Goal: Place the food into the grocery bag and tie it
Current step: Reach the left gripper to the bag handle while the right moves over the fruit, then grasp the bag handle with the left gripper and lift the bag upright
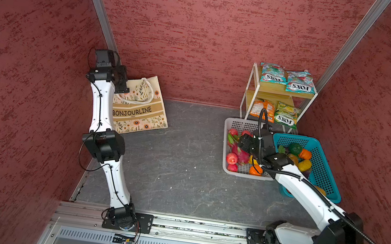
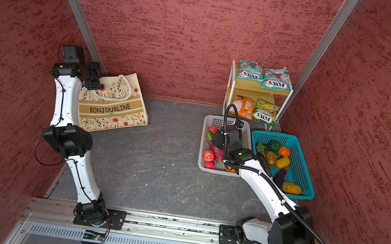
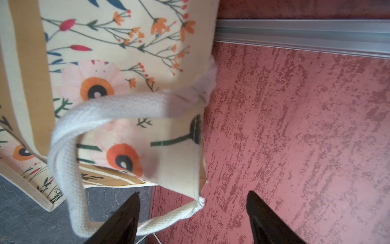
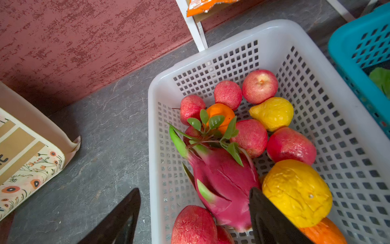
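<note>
The grocery bag (image 1: 139, 110) (image 2: 111, 109) (image 3: 126, 52) leans in the back left corner. My left gripper (image 3: 193, 211) (image 1: 122, 84) hangs open at its upper corner. A cream strap handle (image 3: 69, 169) loops past one fingertip (image 3: 126, 219), ungripped. My right gripper (image 4: 194, 211) (image 1: 241, 142) is open over the grey basket (image 4: 274, 31). One finger is above the pink dragon fruit (image 4: 223, 181), beside a yellow fruit (image 4: 295, 194). The other finger is outside the basket wall. A dark green vegetable (image 1: 295, 148) lies in the blue basket (image 1: 323, 157). Two teal FOX'S packets (image 1: 272, 73) (image 1: 299, 82) top the shelf rack (image 1: 246, 98).
Red apples (image 4: 259, 85) and oranges (image 4: 219, 114) crowd the grey basket around the dragon fruit. Orange (image 1: 262, 109) and yellow-green (image 1: 286, 115) packets sit on the rack's lower shelf. Red walls close in on three sides. Grey floor (image 1: 185, 152) separates bag and baskets.
</note>
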